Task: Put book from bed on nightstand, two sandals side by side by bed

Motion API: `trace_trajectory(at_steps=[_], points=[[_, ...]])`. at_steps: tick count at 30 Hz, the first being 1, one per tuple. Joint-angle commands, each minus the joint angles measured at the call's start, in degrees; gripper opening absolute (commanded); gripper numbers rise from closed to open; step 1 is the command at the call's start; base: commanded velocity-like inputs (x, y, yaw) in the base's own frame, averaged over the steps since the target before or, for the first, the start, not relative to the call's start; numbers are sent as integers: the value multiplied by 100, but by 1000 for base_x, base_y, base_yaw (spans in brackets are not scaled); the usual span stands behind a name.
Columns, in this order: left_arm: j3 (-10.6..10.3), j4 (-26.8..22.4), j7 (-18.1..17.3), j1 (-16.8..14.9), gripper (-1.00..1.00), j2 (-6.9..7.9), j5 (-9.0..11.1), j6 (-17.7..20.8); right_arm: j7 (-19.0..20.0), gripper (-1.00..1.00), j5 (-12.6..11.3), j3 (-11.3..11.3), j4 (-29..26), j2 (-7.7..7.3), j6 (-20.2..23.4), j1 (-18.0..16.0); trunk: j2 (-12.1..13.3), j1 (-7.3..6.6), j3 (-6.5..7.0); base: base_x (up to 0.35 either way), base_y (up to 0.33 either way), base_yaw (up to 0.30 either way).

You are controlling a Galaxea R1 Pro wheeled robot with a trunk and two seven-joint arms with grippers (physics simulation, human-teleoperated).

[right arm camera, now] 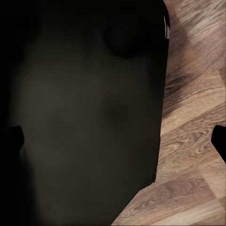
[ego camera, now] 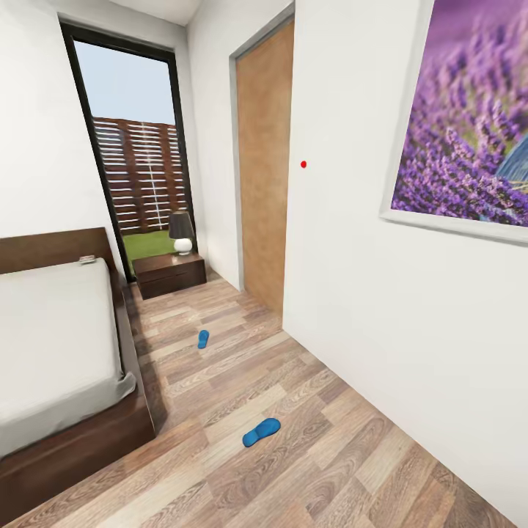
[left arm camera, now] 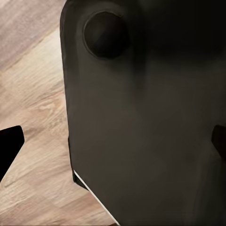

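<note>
two blue sandals on the plank floor [ego camera: 345, 455], well apart: near sandal [ego camera: 262, 432] mid-aisle, far sandal [ego camera: 203, 339] further up toward the nightstand; small book [ego camera: 87, 259] up by the headboard. likely light, flat, flexible soles, so best pinched across the sole edge; book thin, grab at an overhanging edge. gripper fingertips [left arm camera: 9, 146] barely in frame, can't tell spread or closed.

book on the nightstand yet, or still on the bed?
Apparently on the bed: a small flat object, likely the book, lies by the headboard. The nightstand carries only a lamp.
</note>
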Motion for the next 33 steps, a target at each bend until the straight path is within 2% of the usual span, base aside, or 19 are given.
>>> trace_trajectory(at_steps=[1, 4, 14, 22, 29, 33], points=[[-33, 14, -9, 33, 100, -33, -33, 33, 30, 100, -10, 33, 33, -17, 33, 11, -2, 0, -3, 0, 0, 0], [-61, 16, -9, 92, 100, -71, -123, 130, 33, 100, -9, 122, 130, -17, 61, 9, -2, 0, -3, 0, 0, 0], [-60, -244, -9, 64, 100, -113, -115, 117, 35, 100, -17, 68, 348, -18, 60, 8, -2, 0, -3, 0, 0, 0], [-50, -502, -9, 53, 100, -106, -114, 94, 25, 100, -35, -52, 156, -23, -175, 8, -2, 0, -3, 0, 0, 0], [-44, -728, 6, 46, 100, -99, -102, -131, 20, 100, -45, -106, -70, -32, -400, 8, -2, 0, -3, 0, 0, 0], [-38, -857, 8, 37, 100, -87, 14, -260, -6, 100, -51, -141, -200, -30, -528, 8, -2, 0, -3, 0, 0, 0]])
